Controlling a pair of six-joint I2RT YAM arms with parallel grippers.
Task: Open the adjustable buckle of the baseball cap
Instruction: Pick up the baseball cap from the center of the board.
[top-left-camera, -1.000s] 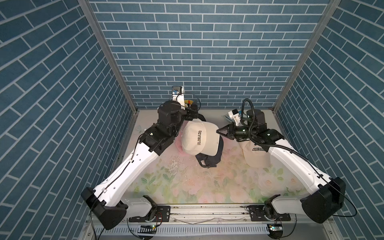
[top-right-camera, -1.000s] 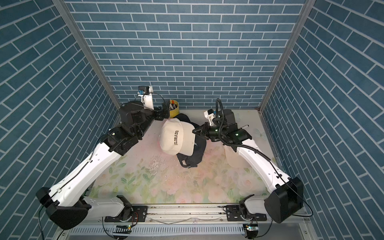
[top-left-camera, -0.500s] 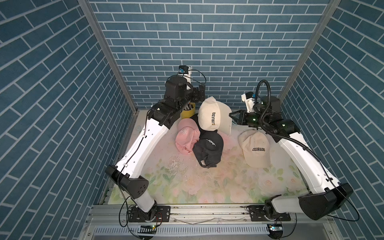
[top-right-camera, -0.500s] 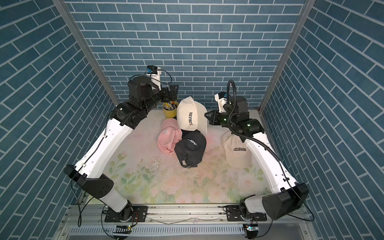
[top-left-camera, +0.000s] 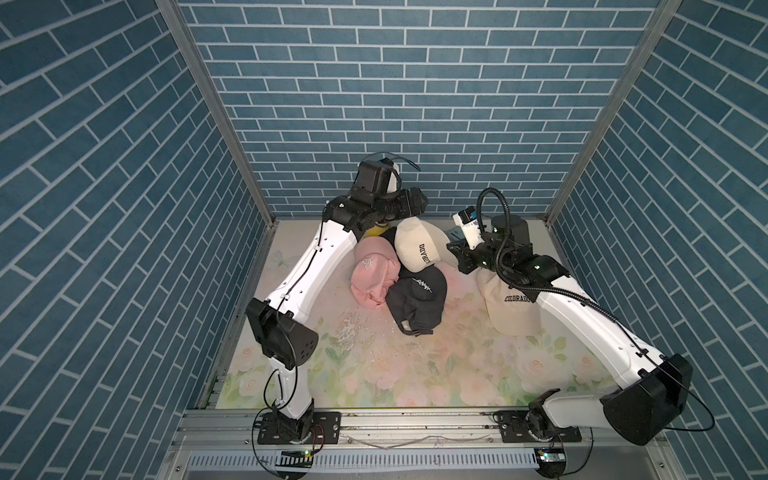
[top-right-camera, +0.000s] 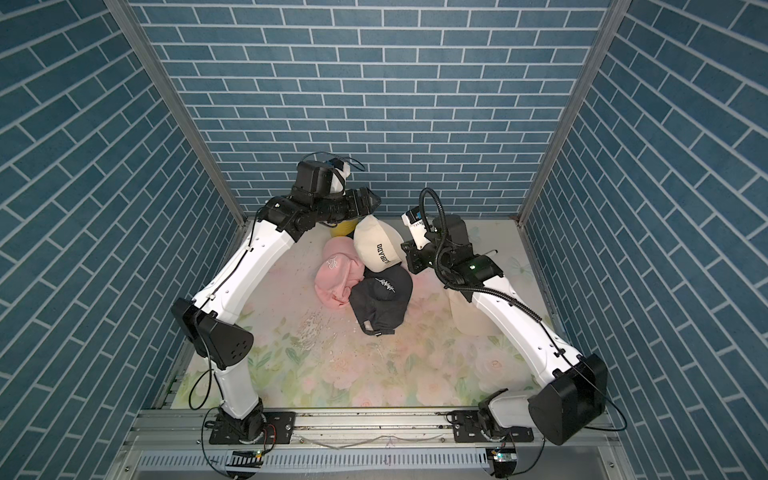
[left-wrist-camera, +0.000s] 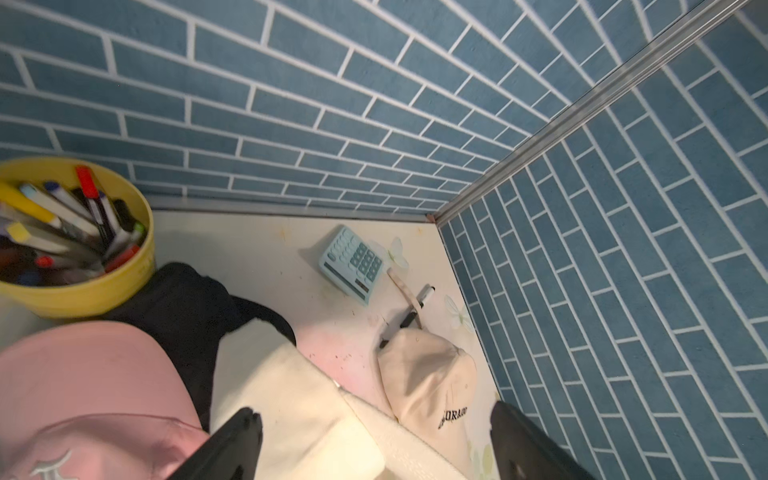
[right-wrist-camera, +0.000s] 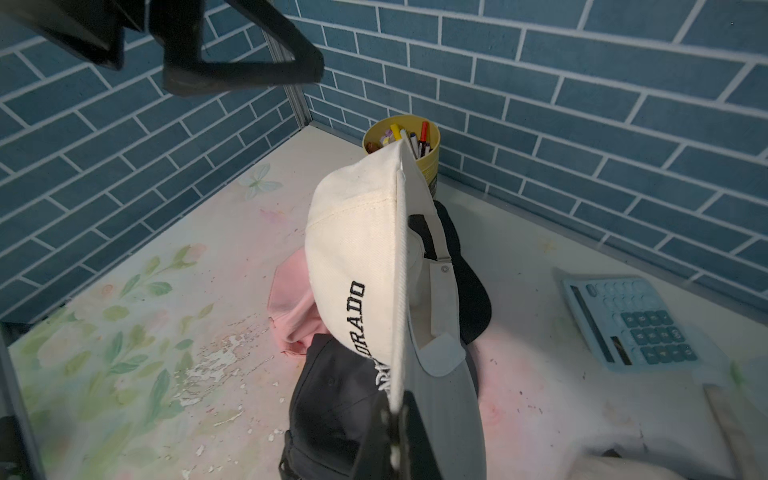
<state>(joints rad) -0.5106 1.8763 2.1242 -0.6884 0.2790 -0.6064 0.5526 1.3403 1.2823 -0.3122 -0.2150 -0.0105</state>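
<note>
- The cream cap (right-wrist-camera: 357, 266) is up off the worktop (top-left-camera: 374, 374), turned on its side so its COLORADO lettering runs vertically, hanging over the pink cap (top-left-camera: 372, 274) and the black cap (top-left-camera: 417, 297).
- The right fingers (right-wrist-camera: 411, 428) are pinched together on the edge of its brim, and that one pinch is all that carries it.
- In the right wrist view the buckle strap (right-wrist-camera: 442, 270) dangles inside the cap's open back with a small metal fitting on it; I cannot tell whether it is undone.
- The left fingers (left-wrist-camera: 232, 444) are spread wide apart above the cap's rear, gripping nothing.
- It is tight at the back: the yellow pen cup (right-wrist-camera: 432, 162) stands just behind the cap against the rear wall, and a black cloth lies at its foot.
- There is more room to the right, where bare worktop runs out to the calculator (left-wrist-camera: 351, 266) and a pen (left-wrist-camera: 409, 318) near the corner.
- A second cream cap (top-left-camera: 509, 303) lies flat beneath the right forearm, well apart from the held one.
- The front half of the worktop is open floral mat.
- The left arm is stretched far forward with its wrist high by the rear wall, angled down; the right arm reaches in low, its wrist level with the brim.
</note>
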